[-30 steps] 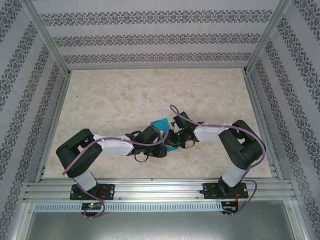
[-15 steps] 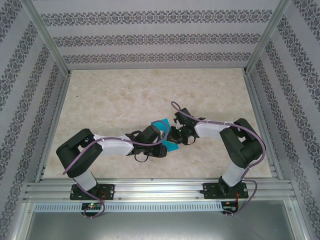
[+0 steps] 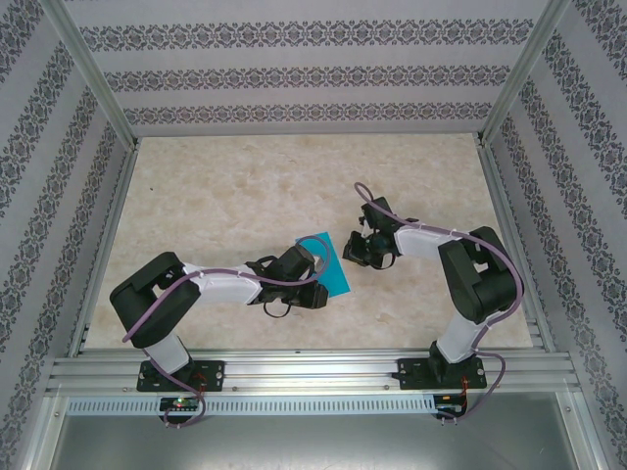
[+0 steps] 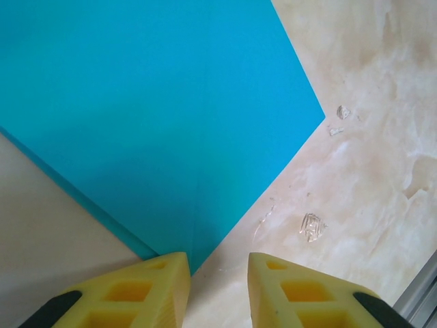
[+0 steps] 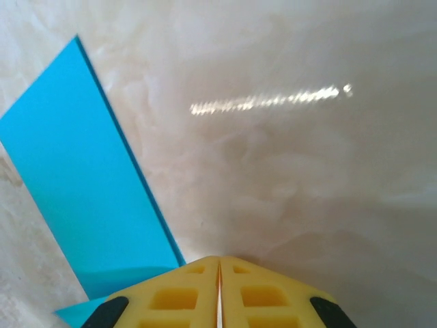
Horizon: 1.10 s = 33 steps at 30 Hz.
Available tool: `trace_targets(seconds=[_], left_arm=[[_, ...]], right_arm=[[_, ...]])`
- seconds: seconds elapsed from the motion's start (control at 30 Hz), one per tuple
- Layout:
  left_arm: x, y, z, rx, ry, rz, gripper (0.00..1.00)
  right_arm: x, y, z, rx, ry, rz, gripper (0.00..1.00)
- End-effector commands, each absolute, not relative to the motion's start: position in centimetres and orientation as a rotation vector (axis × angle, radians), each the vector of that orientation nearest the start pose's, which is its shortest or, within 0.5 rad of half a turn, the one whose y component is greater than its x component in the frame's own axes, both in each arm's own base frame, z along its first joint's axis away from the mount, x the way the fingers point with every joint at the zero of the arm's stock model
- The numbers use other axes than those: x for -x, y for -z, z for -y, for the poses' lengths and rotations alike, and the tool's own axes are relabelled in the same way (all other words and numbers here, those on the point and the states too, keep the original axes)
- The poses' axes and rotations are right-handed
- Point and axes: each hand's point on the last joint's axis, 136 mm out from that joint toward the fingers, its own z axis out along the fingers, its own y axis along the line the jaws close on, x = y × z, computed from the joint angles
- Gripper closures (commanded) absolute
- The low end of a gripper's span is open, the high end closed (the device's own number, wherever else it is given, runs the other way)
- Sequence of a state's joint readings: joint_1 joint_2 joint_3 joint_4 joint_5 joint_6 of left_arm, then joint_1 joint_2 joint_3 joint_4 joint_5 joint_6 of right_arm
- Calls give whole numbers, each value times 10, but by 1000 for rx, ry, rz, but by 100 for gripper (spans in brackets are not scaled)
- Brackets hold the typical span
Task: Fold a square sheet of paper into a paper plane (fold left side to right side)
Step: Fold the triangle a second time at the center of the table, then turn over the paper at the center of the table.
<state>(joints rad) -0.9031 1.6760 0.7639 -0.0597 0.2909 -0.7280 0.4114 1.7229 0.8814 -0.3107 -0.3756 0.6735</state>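
Since a second ago our right gripper (image 3: 358,255) has drawn back to the right and slightly farther away, off the square sheet of paper (image 3: 331,262) it was crowding. The left arm has barely shifted. In its wrist view the right gripper (image 5: 218,287) has its yellow fingers pressed together with nothing between them. The teal sheet (image 5: 89,198) lies just to its left, showing a doubled edge. Our left gripper (image 3: 315,289) sits at the sheet's near end. In its wrist view the left gripper (image 4: 218,287) has its fingers partly apart and gripping nothing. A corner of the sheet (image 4: 157,123) ends just beside one finger (image 4: 147,287), and a straight crease runs up from that corner. The paper lies flat on the marbled desk (image 3: 225,196), near its middle and more towards the near edge.
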Motion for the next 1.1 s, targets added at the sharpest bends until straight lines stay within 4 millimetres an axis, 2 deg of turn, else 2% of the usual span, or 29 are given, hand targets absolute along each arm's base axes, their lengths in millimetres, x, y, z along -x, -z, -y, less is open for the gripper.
trace_targets(seconds=[0.0,0.17,0.27,0.4,0.6,0.87,0.97,1.07], left_arm=[[-192,-14,311,-353,829,-2828,65],[-208,-63,320,-370,916,-2712,56],[-220,-87,313,-336,954,-2655,51],[-235,-100,300,-278,973,-2615,43],[-251,-93,307,-276,1018,-2608,41],[-276,-66,327,-285,987,-2669,42],[-280,-60,334,-294,994,-2684,46],[-282,-55,332,-291,964,-2697,54]], right_arm=[[-313,-38,-197,-198,-765,-2796,88],[-302,-48,-186,-175,-788,-2739,79],[-296,-57,-177,-178,-805,-2684,72],[-291,-74,-166,-169,-817,-2588,59],[-281,-96,-159,-137,-862,-2458,34],[-267,-100,-165,-142,-997,-2397,4],[-263,-100,-167,-140,-1029,-2390,2],[-261,-100,-171,-142,-1074,-2374,2]])
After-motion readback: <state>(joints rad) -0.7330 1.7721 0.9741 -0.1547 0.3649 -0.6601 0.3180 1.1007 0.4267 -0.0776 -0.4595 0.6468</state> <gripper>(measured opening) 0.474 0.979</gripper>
